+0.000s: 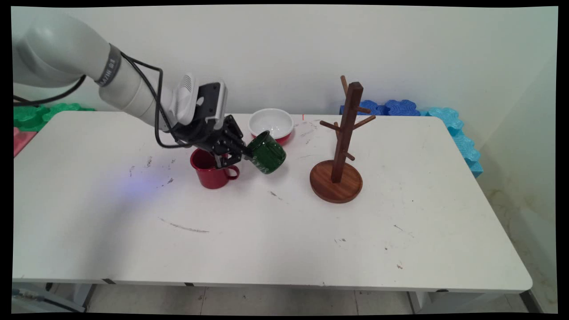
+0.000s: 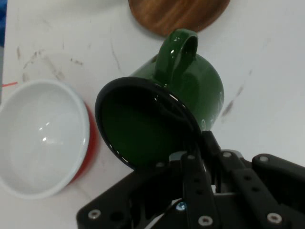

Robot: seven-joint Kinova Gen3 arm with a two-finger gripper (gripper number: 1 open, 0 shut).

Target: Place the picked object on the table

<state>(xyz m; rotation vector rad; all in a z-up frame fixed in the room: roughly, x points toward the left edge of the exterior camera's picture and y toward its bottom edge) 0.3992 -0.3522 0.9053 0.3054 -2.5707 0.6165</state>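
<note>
My gripper (image 1: 245, 153) is shut on the rim of a green mug (image 1: 266, 152), which hangs tilted a little above the table. In the hand view the green mug (image 2: 190, 90) shows its dark opening toward the camera and its handle points up toward the wooden base (image 2: 176, 14); one finger sits inside the rim at the lower right. A red mug (image 1: 211, 171) stands upright on the table just left of and below the gripper. A wooden mug tree (image 1: 340, 146) stands to the right, apart from the green mug.
A red bowl with white inside (image 1: 271, 123) sits behind the green mug, also in the hand view as the bowl (image 2: 40, 152) at the left. Blue foam blocks (image 1: 458, 133) line the table's far right edge and green ones (image 1: 40, 113) the far left.
</note>
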